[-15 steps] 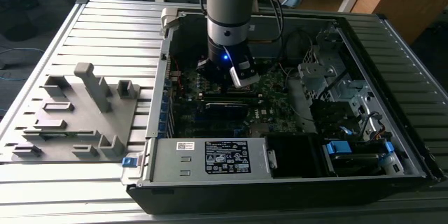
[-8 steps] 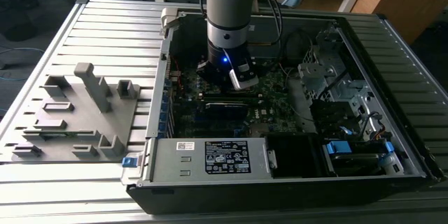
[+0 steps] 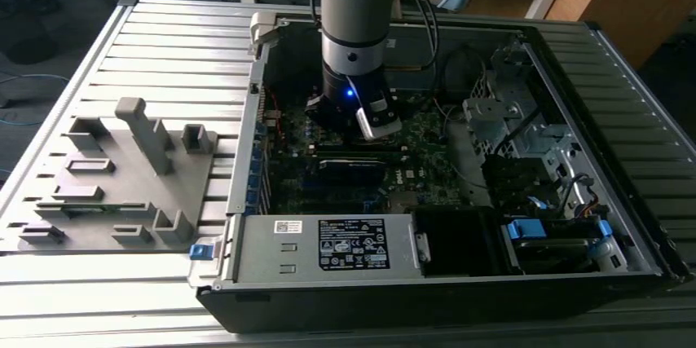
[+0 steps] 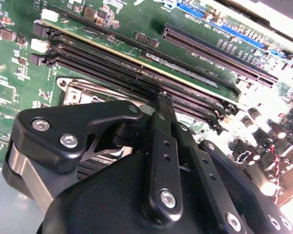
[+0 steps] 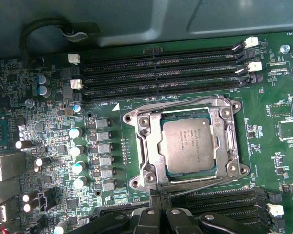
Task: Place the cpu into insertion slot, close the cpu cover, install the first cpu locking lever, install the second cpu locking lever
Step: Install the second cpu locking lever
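In the first wrist view the cpu (image 5: 188,145), a silver-grey square chip, lies flat in the insertion slot (image 5: 233,169) on the green motherboard. The cpu cover (image 5: 147,146), a silvery frame plate, lies down around the chip. Thin wire locking levers run along two opposite sides of the socket, one (image 5: 171,103) by the memory slots and one (image 5: 205,181) on the gripper's side. My gripper (image 5: 157,195) is shut, its black fingertips right at that nearer lever's end. In the second wrist view the gripper (image 4: 164,97) points at the socket's metal edge (image 4: 80,90). In the exterior view the gripper (image 3: 350,124) reaches down into the open computer case.
Long black memory slots (image 5: 161,68) flank the socket, with more (image 5: 224,200) beside the fingers. A row of capacitors (image 5: 78,151) stands close by. The case holds a power supply (image 3: 326,242) and drive cage (image 3: 522,128). A grey fixture plate (image 3: 120,177) lies at the exterior view's left.
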Controlling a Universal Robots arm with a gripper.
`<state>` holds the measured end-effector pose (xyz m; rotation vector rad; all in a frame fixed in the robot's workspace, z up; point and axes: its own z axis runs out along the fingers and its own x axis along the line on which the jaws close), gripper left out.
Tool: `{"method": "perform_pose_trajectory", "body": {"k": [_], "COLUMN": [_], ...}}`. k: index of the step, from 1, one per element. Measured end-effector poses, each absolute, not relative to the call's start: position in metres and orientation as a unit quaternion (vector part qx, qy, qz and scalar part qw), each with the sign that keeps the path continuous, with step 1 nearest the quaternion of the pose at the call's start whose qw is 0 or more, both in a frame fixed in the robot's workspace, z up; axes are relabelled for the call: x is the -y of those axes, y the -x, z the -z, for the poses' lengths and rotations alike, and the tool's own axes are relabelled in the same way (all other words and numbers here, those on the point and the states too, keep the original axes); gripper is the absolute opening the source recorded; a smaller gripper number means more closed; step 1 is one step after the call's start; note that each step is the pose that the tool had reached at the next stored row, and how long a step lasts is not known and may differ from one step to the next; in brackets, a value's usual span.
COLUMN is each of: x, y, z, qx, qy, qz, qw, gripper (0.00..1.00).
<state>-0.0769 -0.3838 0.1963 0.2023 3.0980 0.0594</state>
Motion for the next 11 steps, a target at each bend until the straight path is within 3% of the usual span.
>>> {"method": "perform_pose_trajectory", "body": {"k": [11], "x": [0.3838], "y": [0.0769], "z": [-0.1960], "qx": [-0.998], "qy": [-0.065], "qz": [-0.019], "qw": [0.018], "gripper": [0.11]}}
